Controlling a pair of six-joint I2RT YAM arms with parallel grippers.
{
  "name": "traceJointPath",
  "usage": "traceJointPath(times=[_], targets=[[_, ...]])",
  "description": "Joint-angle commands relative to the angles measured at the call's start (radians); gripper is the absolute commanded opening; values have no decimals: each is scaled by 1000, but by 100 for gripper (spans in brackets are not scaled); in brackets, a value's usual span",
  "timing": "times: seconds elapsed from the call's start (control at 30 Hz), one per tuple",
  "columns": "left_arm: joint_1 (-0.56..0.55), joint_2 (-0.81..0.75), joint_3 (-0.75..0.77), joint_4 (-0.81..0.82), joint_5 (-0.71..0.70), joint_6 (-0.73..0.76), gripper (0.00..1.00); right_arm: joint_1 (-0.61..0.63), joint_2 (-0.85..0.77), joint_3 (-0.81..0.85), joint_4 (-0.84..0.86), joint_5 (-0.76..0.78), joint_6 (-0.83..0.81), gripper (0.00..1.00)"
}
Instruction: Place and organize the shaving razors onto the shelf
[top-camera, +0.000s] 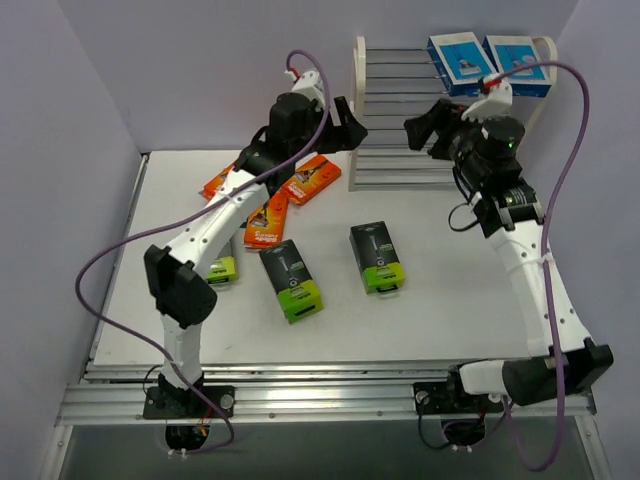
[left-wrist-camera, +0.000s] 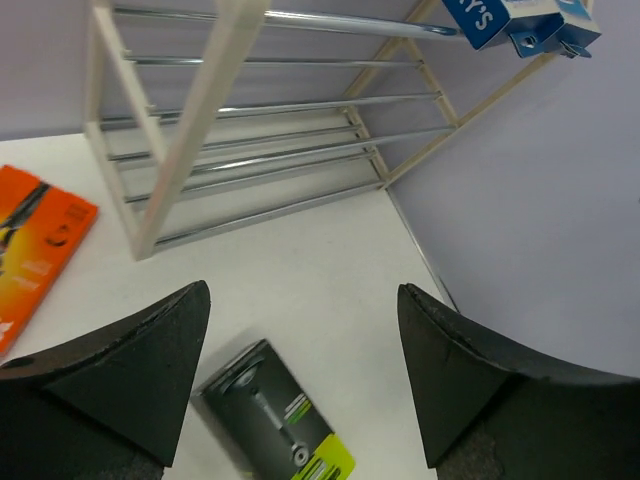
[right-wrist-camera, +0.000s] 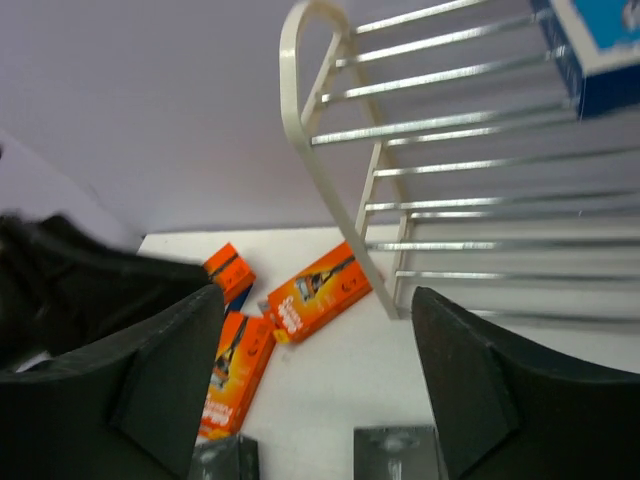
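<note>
**Both grippers loose and empty; 2 blue packs up on rack**

Nearest: arm bases (top-camera: 185, 400) bolted to metal rail (top-camera: 320, 400) at table edge.

Just beyond, on white table (top-camera: 440, 300): 3 black/lime razor packs, flat. Left one (top-camera: 221, 268) partly under L arm. Middle one (top-camera: 291, 281) w/ lime end toward near edge. Right one (top-camera: 377, 257) same way round, apart from middle.

Further back: 3 orange packs. One (top-camera: 265, 222) beside L forearm, one (top-camera: 311, 179) just beside rack's front-left foot, third (top-camera: 217, 183) mostly hidden behind L arm.

L gripper (left-wrist-camera: 300, 370): hovers above table in front of rack's left end. Fingers (left-wrist-camera: 140, 370) spread wide, grasping nothing. Wrist cam shows a black/lime pack on table below the gap, untouched.

R gripper (right-wrist-camera: 315, 385): hangs in front of rack's middle, pointing left toward L gripper. Fingers (right-wrist-camera: 470, 380) released, wide apart, nothing between.

Farthest: cream-white rack (top-camera: 357, 110) w/ tiers of thin silvery rods, close to back wall (top-camera: 200, 60). On top tier, right end: 2 blue-and-white packs (top-camera: 455, 62) (top-camera: 512, 62) side by side, faces up, each picturing a razor.
</note>
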Motion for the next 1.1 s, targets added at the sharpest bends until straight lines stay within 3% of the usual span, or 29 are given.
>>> traceJointPath(times=[0.0,0.27,0.57,0.83,1.07], targets=[[58,-198,-173,30,-28,82,85,11,157,222,-42,83,-86,74],[159,-492,-609,53,-28,148,90,19,466,638,-78,133,-92,86],[196,-672,-927,68,-47,231,95,16,693,931,-98,156,-64,100],[156,-640,-935,41,-31,251,97,30,852,1117,-61,165,12,100],[44,-636,-927,7,-130,309,100,45,905,1140,-13,231,49,100]])
